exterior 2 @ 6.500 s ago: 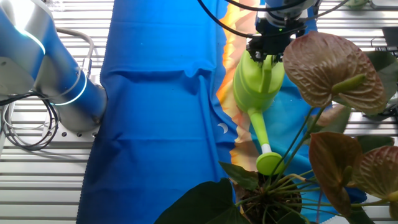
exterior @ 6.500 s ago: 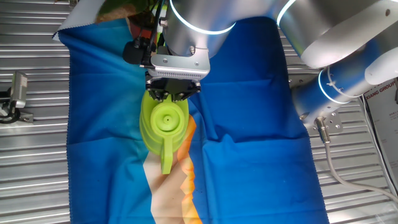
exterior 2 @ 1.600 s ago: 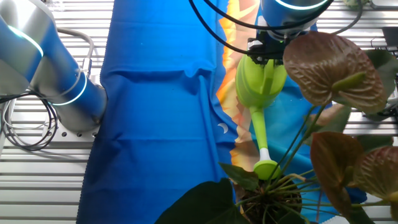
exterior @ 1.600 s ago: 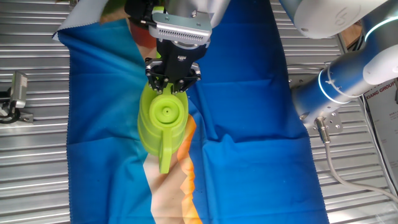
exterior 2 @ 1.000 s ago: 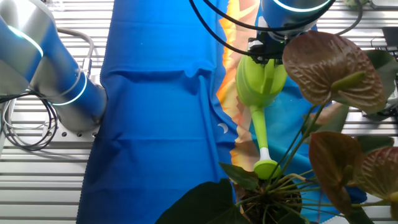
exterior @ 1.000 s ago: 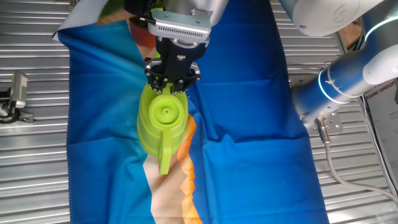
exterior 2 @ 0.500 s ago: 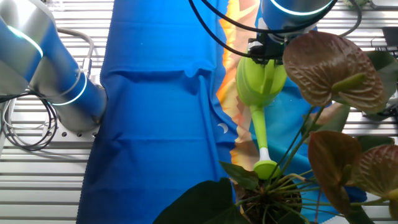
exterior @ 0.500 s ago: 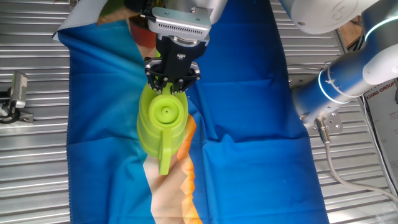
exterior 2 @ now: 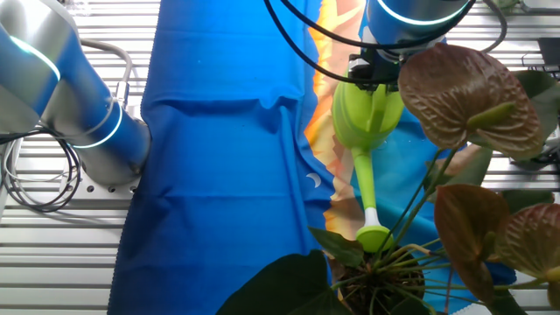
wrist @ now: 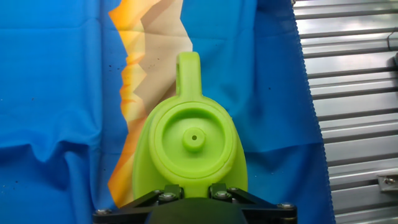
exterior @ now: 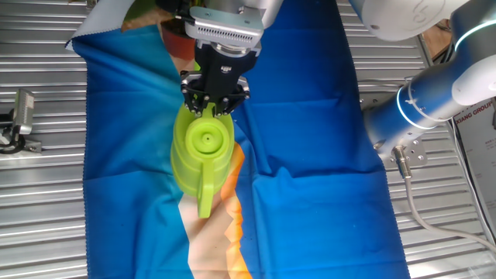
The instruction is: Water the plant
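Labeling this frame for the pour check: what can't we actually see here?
- Water: no stream or level visible at the watering can rose in any view.
- Plant pot and soil: cut off by the bottom edge of the other fixed view.
- Gripper fingertips: below the hand view's edge; in both fixed views the hand covers where it grips the can.
- Plant: outside one fixed view and the hand view.

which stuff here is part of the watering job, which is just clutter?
Job:
- watering can, lime green, held at its rear
- gripper, shut on the can
- plant, spout head near its base

Bystanders:
- blue cloth under everything
- metal clamp on the slatted table, off the cloth
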